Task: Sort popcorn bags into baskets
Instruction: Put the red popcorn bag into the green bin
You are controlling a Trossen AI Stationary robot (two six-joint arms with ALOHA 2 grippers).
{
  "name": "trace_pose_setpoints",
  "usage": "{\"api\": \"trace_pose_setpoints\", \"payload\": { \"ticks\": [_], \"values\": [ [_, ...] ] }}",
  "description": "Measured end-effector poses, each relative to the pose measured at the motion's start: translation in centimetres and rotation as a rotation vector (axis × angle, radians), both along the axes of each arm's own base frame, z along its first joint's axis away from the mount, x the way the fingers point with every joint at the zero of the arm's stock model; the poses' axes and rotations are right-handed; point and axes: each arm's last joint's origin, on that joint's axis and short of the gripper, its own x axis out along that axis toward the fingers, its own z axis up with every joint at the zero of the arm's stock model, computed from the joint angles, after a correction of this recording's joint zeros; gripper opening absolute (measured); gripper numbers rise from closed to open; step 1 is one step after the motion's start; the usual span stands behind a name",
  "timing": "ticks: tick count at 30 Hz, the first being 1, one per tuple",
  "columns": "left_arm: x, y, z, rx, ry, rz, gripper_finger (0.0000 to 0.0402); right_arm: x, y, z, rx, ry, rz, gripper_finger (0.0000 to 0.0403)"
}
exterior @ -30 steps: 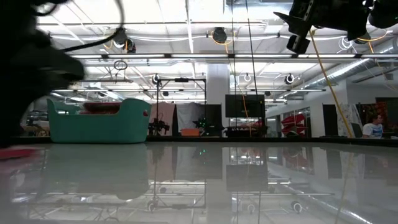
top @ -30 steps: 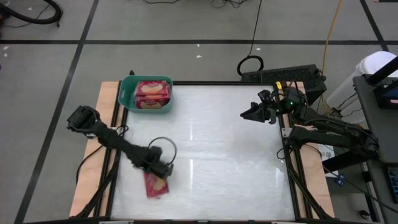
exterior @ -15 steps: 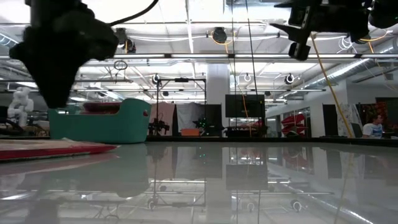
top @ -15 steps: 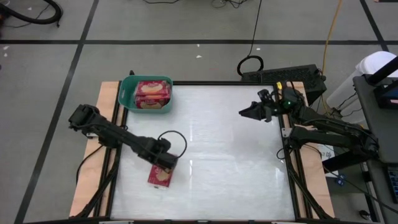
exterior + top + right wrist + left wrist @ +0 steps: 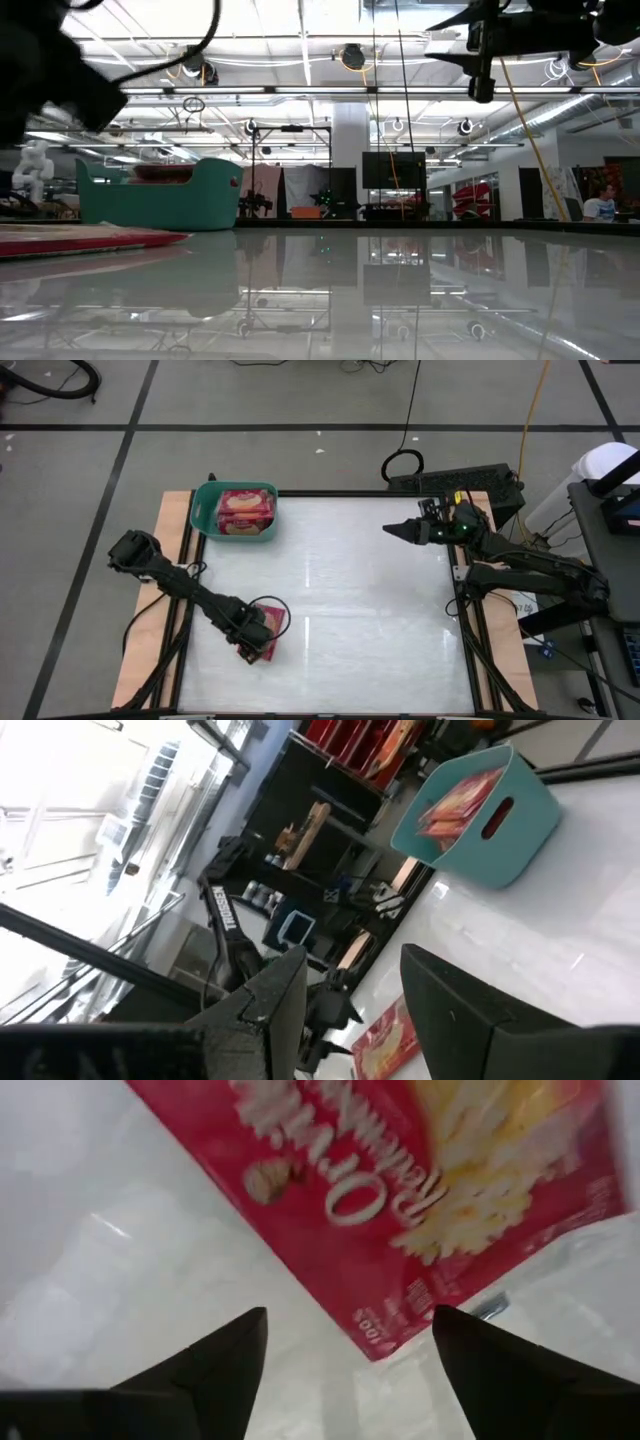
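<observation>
— One popcorn bag lies flat on the white table, well away from the teal basket, down toward the near edge on the basket's side of the table. The left gripper is right over it.

— Is it holding the bag?

— No, from the left wrist view the two dark fingers are spread apart, with bare table between them and the red bag lying just beyond their tips. Nothing is pinched. The bag shows its cream-yellow popcorn picture, face up.

— And the basket itself?

— It sits at the table's far corner, on the left arm's side. At least one more red bag lies inside, filling most of the floor. I cannot tell whether others are stacked beneath it. From table height you see the basket's teal wall with a strip of red just above the rim.

— What about the other arm?

— The right gripper hangs in the air over the far edge of the table, level with the basket but well apart from it, across the width of the table, and pointing toward it. Its fingers stand parted too, with nothing between them, and the basket shows in the distance past them.
</observation>
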Motion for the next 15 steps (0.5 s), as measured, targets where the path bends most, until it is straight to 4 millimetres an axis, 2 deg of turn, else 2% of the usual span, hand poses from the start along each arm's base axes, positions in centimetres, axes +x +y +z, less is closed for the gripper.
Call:
{"api": "trace_pose_setpoints", "payload": {
  "ticks": [5,9,12,15],
  "values": [
    [-1.0,-0.4,-2.0,-0.104,0.021,0.023,0.0279,0.3,0.7,0.0,0.026,-0.001,0.004,0.0157],
    [-1.3,-1.0,-2.7,-0.141,-0.027,-0.005,0.0255,0.6,1.2,0.0,0.033,-0.002,-0.02,0.0157],
    [-1.5,-1.1,-3.0,-0.134,-0.055,-0.027,0.0223,0.8,1.6,0.0,0.036,-0.002,-0.037,0.0157],
    [-1.6,-1.0,-3.1,-0.099,-0.08,-0.08,0.0165,0.9,2.0,-0.1,0.036,0.0,-0.056,0.0157]
  ]
}}
